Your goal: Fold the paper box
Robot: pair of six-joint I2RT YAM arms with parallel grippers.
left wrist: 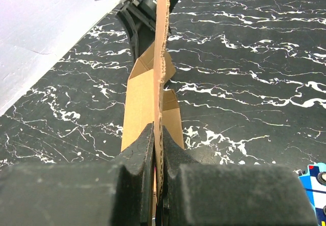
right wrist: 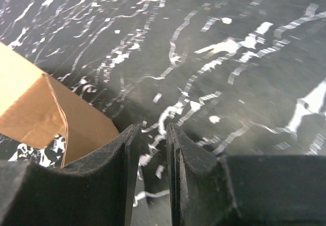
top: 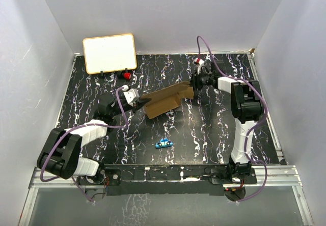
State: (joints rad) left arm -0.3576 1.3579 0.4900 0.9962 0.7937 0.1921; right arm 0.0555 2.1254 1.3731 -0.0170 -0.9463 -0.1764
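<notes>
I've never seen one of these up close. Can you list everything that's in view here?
paper box: one, brown, mid-table between the arms.
whiteboard: one, white with tan frame, back left by the wall.
small red thing: one, red, just in front of the whiteboard.
small blue thing: one, blue, front centre.
table: one, black with white veins, under everything.
left fingers: two, black, clamped on the box's edge.
right fingers: two, black, slightly apart, beside the box's far end.
</notes>
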